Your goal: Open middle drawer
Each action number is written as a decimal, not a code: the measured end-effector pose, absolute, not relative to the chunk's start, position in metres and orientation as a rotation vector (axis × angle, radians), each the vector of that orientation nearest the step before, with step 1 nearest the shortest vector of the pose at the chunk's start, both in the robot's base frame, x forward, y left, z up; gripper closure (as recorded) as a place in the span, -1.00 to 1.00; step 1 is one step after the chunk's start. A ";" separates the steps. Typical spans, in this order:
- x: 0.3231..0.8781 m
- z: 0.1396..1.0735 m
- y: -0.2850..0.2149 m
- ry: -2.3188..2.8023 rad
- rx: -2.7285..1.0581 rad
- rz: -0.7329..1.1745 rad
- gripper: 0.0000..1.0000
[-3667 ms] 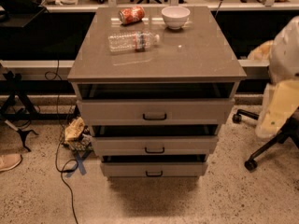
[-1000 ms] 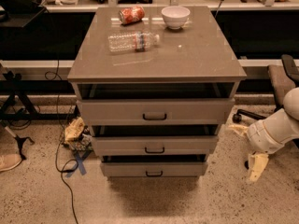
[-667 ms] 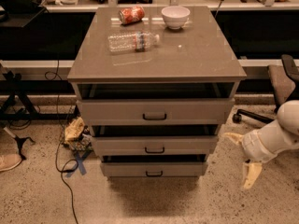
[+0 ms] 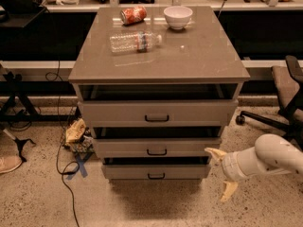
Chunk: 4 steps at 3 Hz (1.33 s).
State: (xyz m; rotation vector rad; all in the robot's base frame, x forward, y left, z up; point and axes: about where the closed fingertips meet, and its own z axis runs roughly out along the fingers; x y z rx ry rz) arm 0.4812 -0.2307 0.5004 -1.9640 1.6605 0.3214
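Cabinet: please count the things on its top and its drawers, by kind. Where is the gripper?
Can: 1
Bowl: 1
Bottle: 1
Drawers: 3 (top drawer, middle drawer, bottom drawer)
Total: 6
The gripper is low at the right of the drawers, fingers open.

Your arm point(image 4: 279, 156) enters from the right edge, low in the view. Its thick, pale forearm lies close to level and reaches leftward. It narrows into the wrist point(image 4: 240, 166), which carries the pincer point(image 4: 221, 173) at its left end, in the lower right part of the view. The pincer stands spread wide: its upper finger point(image 4: 215, 153) angles up and to the left, its lower finger point(image 4: 229, 191) hangs downward, and a clear gap lies between the two tips. Both fingers are a yellower tone than the forearm.
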 end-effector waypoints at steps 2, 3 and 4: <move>0.494 0.501 -0.232 1.665 -1.939 0.271 -1.00; 0.503 0.482 -0.227 1.697 -1.914 0.225 -1.00; 0.528 0.453 -0.211 1.713 -1.873 0.133 -1.00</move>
